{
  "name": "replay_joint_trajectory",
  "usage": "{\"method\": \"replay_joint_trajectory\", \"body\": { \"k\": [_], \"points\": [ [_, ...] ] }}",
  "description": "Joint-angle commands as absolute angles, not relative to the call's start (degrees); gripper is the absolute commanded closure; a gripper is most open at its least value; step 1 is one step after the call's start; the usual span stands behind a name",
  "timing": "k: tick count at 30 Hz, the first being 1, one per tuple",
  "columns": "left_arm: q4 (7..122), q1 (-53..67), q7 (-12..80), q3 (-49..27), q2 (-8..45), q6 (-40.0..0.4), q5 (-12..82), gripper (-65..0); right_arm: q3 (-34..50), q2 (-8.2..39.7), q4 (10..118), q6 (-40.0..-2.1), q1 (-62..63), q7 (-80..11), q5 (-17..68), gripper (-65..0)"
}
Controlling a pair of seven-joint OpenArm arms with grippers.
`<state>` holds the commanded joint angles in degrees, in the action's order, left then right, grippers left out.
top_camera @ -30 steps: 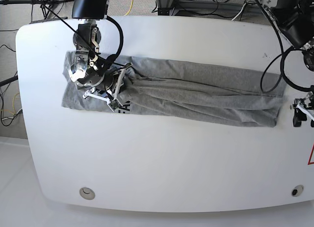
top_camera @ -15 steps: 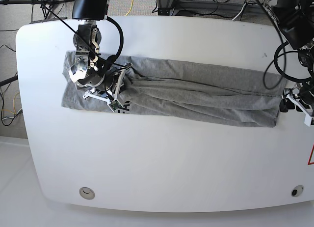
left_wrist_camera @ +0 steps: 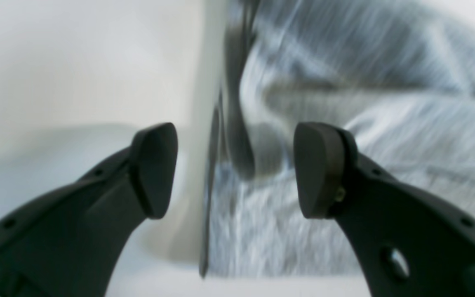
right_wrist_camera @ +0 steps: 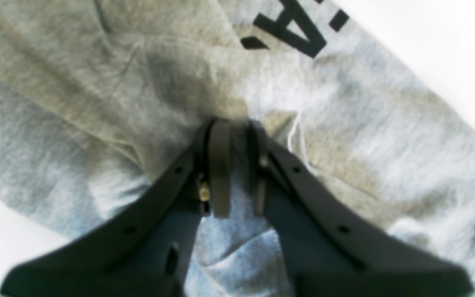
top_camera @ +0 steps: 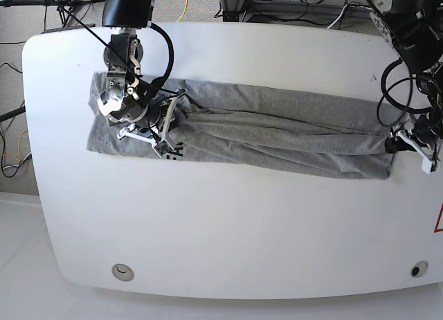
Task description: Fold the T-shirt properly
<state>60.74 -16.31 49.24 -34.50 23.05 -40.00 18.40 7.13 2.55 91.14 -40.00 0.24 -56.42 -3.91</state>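
Shirt (top_camera: 277, 129) stretched long across my table (top_camera: 228, 223).
Base: my right gripper (top_camera: 168, 122) sits on its one end, my left gripper (top_camera: 400, 143) at the other.
Left wrist: jaws apart, hem edge between them.
Right wrist: jaws pinch a fold by the lettering (right_wrist_camera: 299, 24).

The T-shirt (top_camera: 277, 129) is heather grey with black lettering (right_wrist_camera: 299, 24), lying on a white table (top_camera: 228, 223).

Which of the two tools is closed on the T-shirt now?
The right tool: its jaws pinch the T-shirt near the lettering. The left tool is open at the other end.
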Motion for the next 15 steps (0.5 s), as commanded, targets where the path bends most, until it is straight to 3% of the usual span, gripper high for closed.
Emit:
{"method": "replay_joint_trajectory", "body": {
  "k": [15],
  "points": [
    [60.53, -16.17, 49.99, -31.29, 22.79, -40.0, 18.37, -42.8, 6.94, 2.58, 91.38, -40.0, 0.26, -56.43, -4.02, -8.0]
  ]
}}
